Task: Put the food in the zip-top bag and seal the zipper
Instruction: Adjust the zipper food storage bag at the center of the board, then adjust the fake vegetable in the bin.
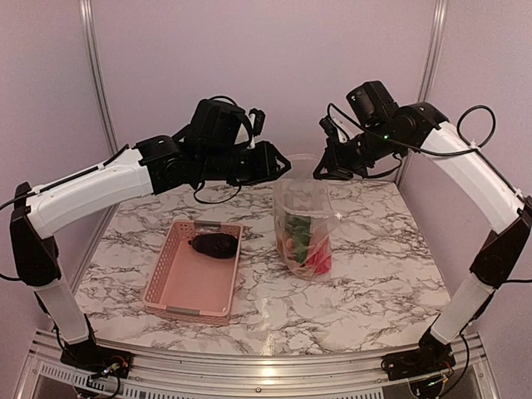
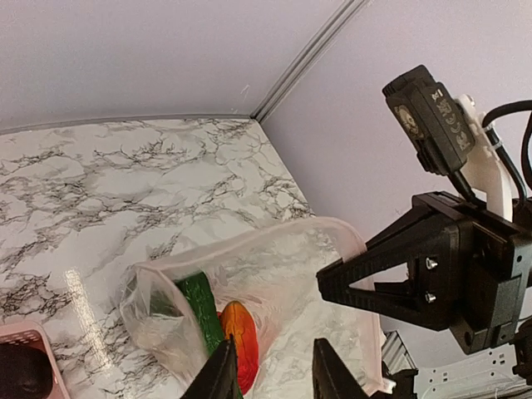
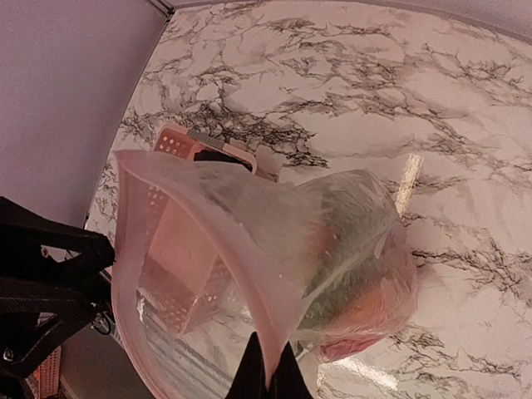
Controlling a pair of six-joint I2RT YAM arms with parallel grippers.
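Label on wrist camera (image 2: 431,112): print too small, nothing readable.

Clear zip-top bag (image 1: 301,201) upright, mouth open, food (image 1: 307,245) inside — dark eggplant (image 1: 214,244) apart.

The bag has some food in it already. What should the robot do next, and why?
Probably move the left gripper to the pink basket for the eggplant. It hangs open and empty over the zip-top bag, the right gripper pinches the bag's rim, and the eggplant is the only food seen outside it.
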